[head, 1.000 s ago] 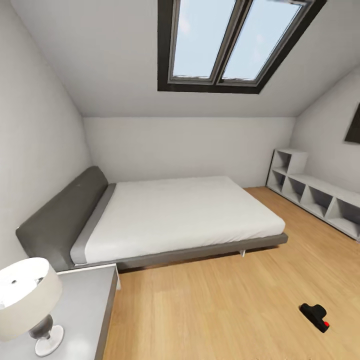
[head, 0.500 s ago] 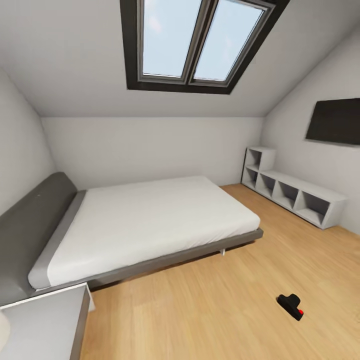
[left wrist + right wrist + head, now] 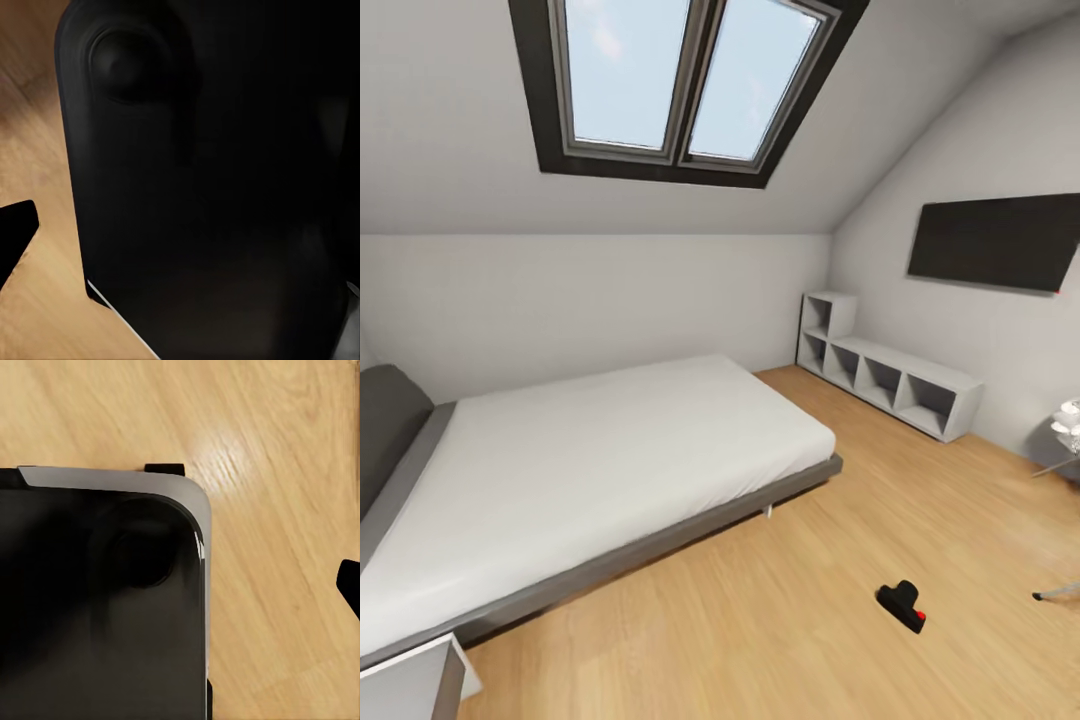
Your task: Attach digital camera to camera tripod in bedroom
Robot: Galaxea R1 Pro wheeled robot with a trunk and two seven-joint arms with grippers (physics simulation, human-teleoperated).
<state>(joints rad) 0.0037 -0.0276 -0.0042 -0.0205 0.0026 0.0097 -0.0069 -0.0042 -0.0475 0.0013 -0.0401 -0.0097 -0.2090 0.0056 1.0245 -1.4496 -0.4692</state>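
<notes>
The digital camera (image 3: 902, 605), small and black with a red button, lies on the light wooden floor of the bedroom, right of the bed's foot end. A thin grey leg (image 3: 1057, 593) pokes in at the right edge of the head view; I cannot tell whether it belongs to the camera tripod. Both wrist views look past a dark, rounded part of the robot's body (image 3: 217, 187) (image 3: 97, 607) down at floor planks. A black tip (image 3: 15, 232) (image 3: 349, 583) shows at the edge of each, and neither view shows how the jaws stand.
A grey-framed bed (image 3: 590, 470) with a white mattress takes up the left. Grey cube shelving (image 3: 890, 375) runs along the right wall under a black wall panel (image 3: 995, 240). A white flower-shaped lamp (image 3: 1068, 420) stands at the far right. A skylight (image 3: 680, 85) sits above.
The head view has swung right: bed and camera sit further left in the picture, the nightstand's table lamp is gone, and the wall panel, flower lamp and grey leg came in. Nothing itself moved.
</notes>
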